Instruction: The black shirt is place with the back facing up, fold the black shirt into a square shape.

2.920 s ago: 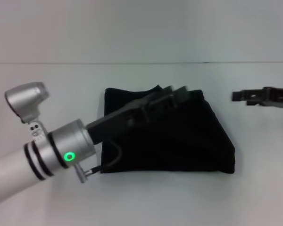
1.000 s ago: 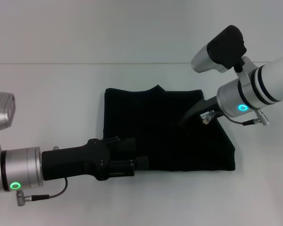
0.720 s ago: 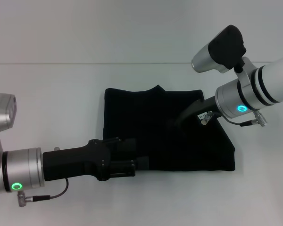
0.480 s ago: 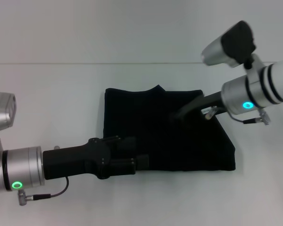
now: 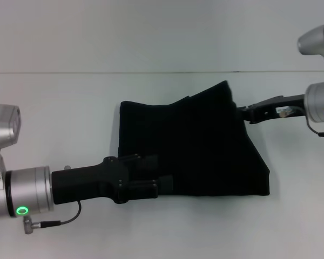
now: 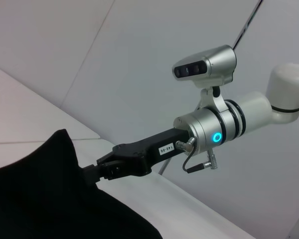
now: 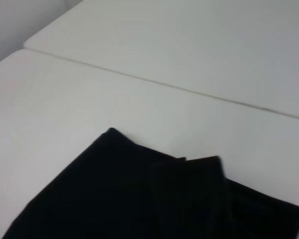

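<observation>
Head view: right end effector (image 5: 242, 112) clamped on black shirt (image 5: 200, 156) far-right corner, lifted.

The black shirt (image 5: 194, 148) lies folded into a rough, thick square on the white surface. Its far right corner is lifted into a peak, while the rest stays flat.

The setting was a laboratory or robot test cell. A bare white table (image 5: 54, 108) stood against plain pale wall panels (image 6: 139, 59). Two silver robot arms carried wrist cameras (image 6: 205, 65). No domestic furnishings were seen.
</observation>
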`<state>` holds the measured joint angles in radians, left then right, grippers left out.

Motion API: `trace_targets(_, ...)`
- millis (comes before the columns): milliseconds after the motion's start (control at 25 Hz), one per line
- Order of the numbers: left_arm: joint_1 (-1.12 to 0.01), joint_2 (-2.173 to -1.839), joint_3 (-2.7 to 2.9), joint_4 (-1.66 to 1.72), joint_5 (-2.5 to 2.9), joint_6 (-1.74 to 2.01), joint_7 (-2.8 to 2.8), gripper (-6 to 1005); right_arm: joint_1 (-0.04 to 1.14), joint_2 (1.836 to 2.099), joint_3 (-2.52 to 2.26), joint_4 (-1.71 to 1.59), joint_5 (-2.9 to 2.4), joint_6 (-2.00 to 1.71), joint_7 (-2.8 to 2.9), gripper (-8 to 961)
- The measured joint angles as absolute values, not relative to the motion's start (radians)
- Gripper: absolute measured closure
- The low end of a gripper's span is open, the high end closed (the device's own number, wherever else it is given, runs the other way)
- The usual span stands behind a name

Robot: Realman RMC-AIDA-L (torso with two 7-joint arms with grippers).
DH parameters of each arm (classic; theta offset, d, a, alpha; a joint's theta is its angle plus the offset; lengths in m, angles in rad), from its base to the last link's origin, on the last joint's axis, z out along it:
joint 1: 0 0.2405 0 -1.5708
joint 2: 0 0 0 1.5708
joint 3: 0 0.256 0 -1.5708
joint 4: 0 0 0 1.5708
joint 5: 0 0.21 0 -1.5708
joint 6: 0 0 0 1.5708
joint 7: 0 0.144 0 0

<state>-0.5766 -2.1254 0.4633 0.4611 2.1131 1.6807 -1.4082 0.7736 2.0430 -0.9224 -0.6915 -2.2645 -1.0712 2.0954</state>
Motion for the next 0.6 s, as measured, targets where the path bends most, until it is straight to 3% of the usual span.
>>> trace_targets(600, -0.59, -2.138, 0.463, 0.462, 2.101, 1.635, -1.413, 163, 0.743, 2.033, -0.869, -0.641, -2.265, -1.025, 2.11, 932)
